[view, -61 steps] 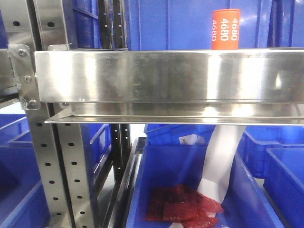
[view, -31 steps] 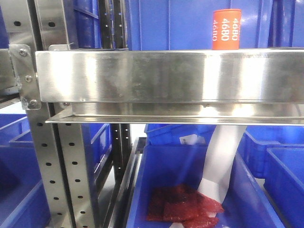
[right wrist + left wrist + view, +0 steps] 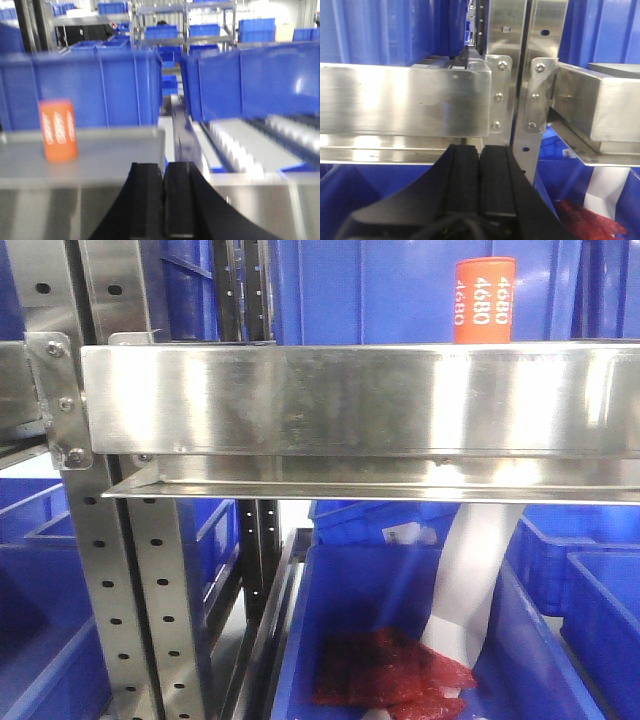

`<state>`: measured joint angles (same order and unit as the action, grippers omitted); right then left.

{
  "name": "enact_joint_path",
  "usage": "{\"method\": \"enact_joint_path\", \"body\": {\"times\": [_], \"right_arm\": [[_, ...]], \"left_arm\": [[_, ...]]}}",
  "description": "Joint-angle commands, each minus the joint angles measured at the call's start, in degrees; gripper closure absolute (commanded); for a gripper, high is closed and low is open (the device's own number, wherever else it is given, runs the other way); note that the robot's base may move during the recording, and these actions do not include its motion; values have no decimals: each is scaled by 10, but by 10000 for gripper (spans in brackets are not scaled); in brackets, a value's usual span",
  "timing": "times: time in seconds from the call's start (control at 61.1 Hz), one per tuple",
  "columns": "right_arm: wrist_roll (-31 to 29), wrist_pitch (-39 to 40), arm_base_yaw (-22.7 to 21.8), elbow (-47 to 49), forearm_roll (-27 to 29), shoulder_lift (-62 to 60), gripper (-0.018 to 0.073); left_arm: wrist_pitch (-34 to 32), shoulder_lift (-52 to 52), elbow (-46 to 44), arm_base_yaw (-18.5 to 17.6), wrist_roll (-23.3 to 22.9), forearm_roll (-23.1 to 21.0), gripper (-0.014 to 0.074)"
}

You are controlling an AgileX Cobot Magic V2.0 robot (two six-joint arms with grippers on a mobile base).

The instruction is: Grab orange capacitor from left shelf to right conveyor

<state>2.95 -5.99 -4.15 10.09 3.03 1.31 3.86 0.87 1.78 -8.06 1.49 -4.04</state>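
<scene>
Right end effector (image 3: 162, 171): two black fingers pressed flat together, nothing between them, facing the left shelf (image 3: 100, 150) at about the level of its top. Left end effector (image 3: 479, 152): likewise closed and empty, lower down, pointed at the shelf's front rail near the bolted bracket (image 3: 498, 95) on the perforated upright (image 3: 552, 20). Orange capacitor (image 3: 58, 130) stands upright on the shelf top, off to the left of the right end effector's line and deeper in, well apart from it. From the front view the orange capacitor (image 3: 484, 300) rises behind the broad rail toward its right end, with blue bins (image 3: 380, 290) close behind. Right conveyor seen in the right wrist view. Judgement: the approach is in hand, no grasp begun, and the right arm looks the better placed. Next move calls for the fingers to part wide enough for the can, the arm to shift left and go forward over the rail, then close round the cylinder's middle; tall and narrow, it could topple at a nudge
</scene>
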Motion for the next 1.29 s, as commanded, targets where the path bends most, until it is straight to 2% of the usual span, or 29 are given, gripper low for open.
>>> {"method": "enact_joint_path", "body": {"times": [0.0,0.049,0.131,0.196,0.344,0.393,0.475,0.72,0.998,1.277], "right_arm": [[0,10,-2,85,1,55,497],[0,5,-2,119,1,88,489],[0,6,0,164,1,139,405],[0,5,8,197,1,183,296],[0,7,38,254,1,275,-18],[0,7,53,271,1,307,-79],[0,7,88,302,1,363,-55],[0,16,185,391,0,531,-56],[0,52,196,447,-14,686,-56],[0,94,211,448,-18,745,-56]], "left_arm": [[-52,5,-2,-2,-1,-2,723],[-52,5,-2,-2,-1,-2,723],[-52,5,-2,-2,-1,-2,723],[-52,5,-2,-2,-1,-2,723],[-52,5,-2,-2,-1,-2,723],[-52,5,-2,-2,-1,-2,723],[-52,5,-2,-2,-1,-2,723],[-52,5,-2,-2,-1,-2,723],[-52,5,-2,-2,-1,-2,723],[-52,5,-2,-2,-1,-2,723]]}}
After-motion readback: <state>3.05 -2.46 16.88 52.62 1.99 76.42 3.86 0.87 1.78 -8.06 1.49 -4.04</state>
